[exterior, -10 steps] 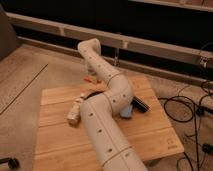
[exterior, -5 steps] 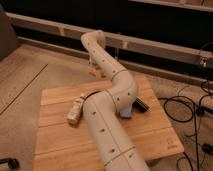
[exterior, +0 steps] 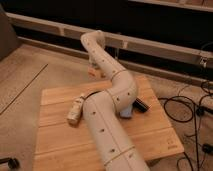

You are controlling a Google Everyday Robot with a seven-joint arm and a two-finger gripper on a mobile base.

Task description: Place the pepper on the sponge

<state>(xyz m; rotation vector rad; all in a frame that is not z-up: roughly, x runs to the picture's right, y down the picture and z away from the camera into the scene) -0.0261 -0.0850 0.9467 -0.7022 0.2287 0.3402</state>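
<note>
Reaching up from the near side, my big white arm (exterior: 107,131) bends over the middle of the wooden counter (exterior: 57,145), climbs high, and then turns down at the far end. My pincer (exterior: 94,66) hangs there, pointing down, above the far edge of the counter. Its two fingers are pressed together on the pepper (exterior: 93,73), a small red-orange bit that shows just under the tip. The pepper looks to be up in the air, not touching the wood. The sponge (exterior: 128,112) is a flat light-blue block on the right part of the counter. My arm hides most of it, so only one end peeks out. The pepper and the sponge are well apart. A black bar (exterior: 142,105) lies just beside the sponge, on its right. A whitish bottle (exterior: 75,110) lies on its side on the left, close to my arm. Dark cables (exterior: 186,106) curl on the floor to the right of the counter.
</note>
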